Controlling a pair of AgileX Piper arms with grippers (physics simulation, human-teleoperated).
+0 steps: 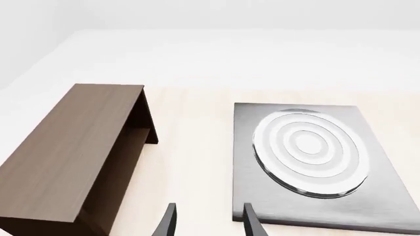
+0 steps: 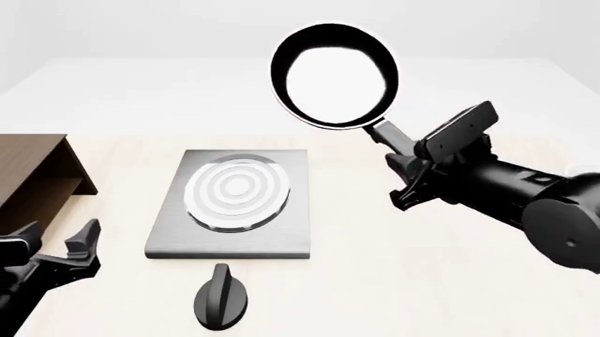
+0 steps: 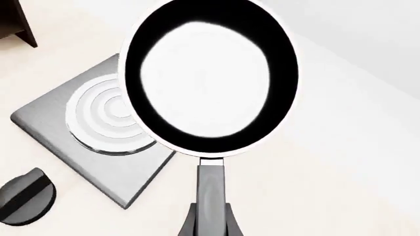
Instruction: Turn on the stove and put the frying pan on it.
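The stove [image 2: 168, 232] is a flat grey slab with a ringed burner [image 2: 235, 189], lying at mid-table; it also shows in the left wrist view [image 1: 387, 196] and the right wrist view [image 3: 52, 123]. Its black oval knob [image 2: 221, 298] lies in front of it, also in the right wrist view [image 3: 25, 196]. My right gripper [image 2: 398, 151] is shut on the handle [image 3: 211, 189] of the frying pan [image 2: 335, 76], holding it high in the air, to the right of and above the stove, inside facing the camera. My left gripper [image 2: 52, 242] is open and empty, low at the front left.
A brown wooden cabinet [image 2: 33, 172] stands at the left, next to the stove, also in the left wrist view [image 1: 72, 152]. Bare pale table lies to the right of the stove under the right arm.
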